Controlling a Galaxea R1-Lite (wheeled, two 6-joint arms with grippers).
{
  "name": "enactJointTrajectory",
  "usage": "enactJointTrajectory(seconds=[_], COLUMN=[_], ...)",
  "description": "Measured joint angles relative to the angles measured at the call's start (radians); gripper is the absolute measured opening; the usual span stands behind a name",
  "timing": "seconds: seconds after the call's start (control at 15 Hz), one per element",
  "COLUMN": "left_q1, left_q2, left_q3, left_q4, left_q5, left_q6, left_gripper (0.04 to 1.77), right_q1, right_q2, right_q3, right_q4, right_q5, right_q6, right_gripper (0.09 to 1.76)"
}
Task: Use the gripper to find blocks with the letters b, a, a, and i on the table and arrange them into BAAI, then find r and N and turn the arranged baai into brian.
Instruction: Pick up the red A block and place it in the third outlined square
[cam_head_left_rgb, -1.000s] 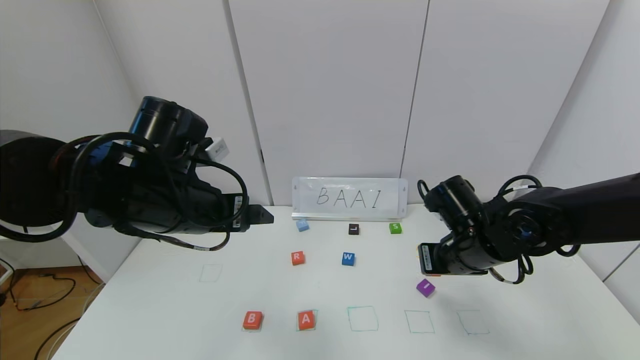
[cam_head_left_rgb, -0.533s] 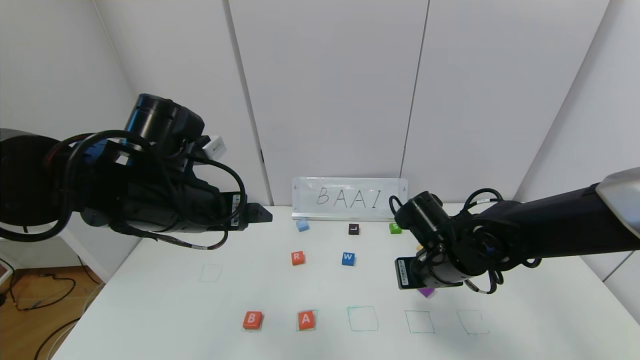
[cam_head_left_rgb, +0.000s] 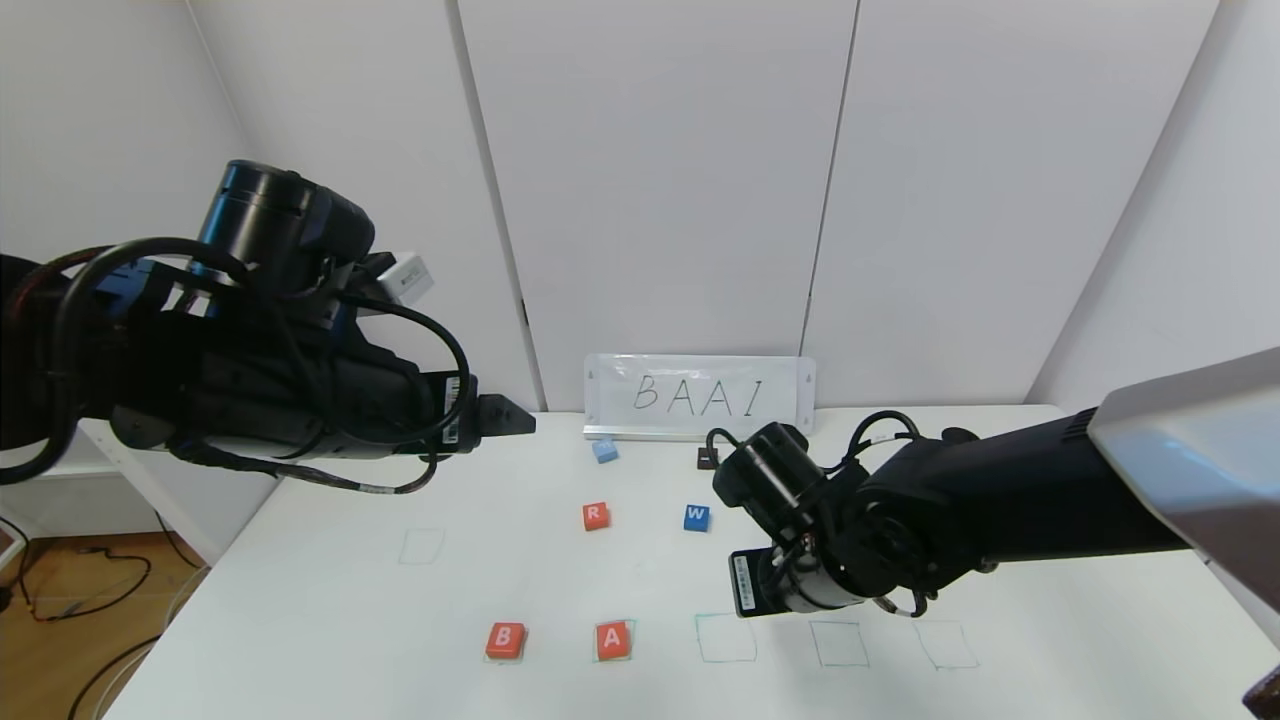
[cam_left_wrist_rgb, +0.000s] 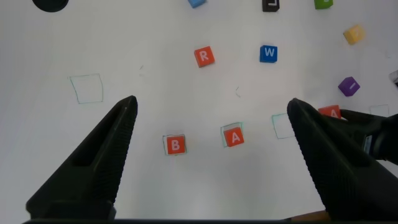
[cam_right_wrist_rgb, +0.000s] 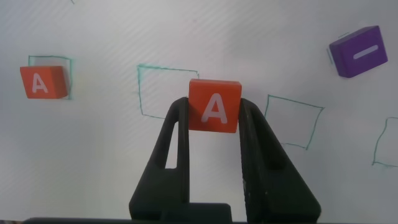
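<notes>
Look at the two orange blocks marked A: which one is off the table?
The A block clamped in the right gripper, raised above the table near the third green square. The other A block lies flat in the second square, beside B.

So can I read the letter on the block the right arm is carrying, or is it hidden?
Right wrist view: the second A block sits clamped in the right claw, its white letter clear. Head view: the right arm hides it. Left wrist view: only its edge peeks out.
</notes>
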Motion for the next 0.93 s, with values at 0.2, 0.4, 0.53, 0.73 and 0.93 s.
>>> enactJointTrajectory(seconds=[0.2,0.4,0.53,0.73,0.93], left_q1=[0.006,0.011,0.011,0.011,0.011], left_q2=[-0.016,-0.024,-0.027,-0.030,-0.036], left_q3=[0.002,0.003,0.005,0.007,0.009], left_q4=[0.004,0.004,0.004,0.003,0.003], left_q5=[-0.015,-0.016,-0.016,-0.015,-0.016], left_q6=[0.005,0.007,0.007,0.008,0.009], left_gripper=[1.72,1.72,1.72,1.72,1.72], right_q1=[0.026,0.047,0.057,0.072,0.090], right_q2=[0.038,0.068,0.083,0.107,0.130], right_q3=[-0.029,-0.048,-0.050,-0.057,-0.066], right_q4=[-0.001,-0.002,-0.004,-0.006,-0.006], right_q5=[-0.007,-0.009,-0.009,-0.007,-0.009], right_q6=[0.002,0.008,0.010,0.010,0.028], right_gripper=[0.53,0.53,0.53,0.53,0.53])
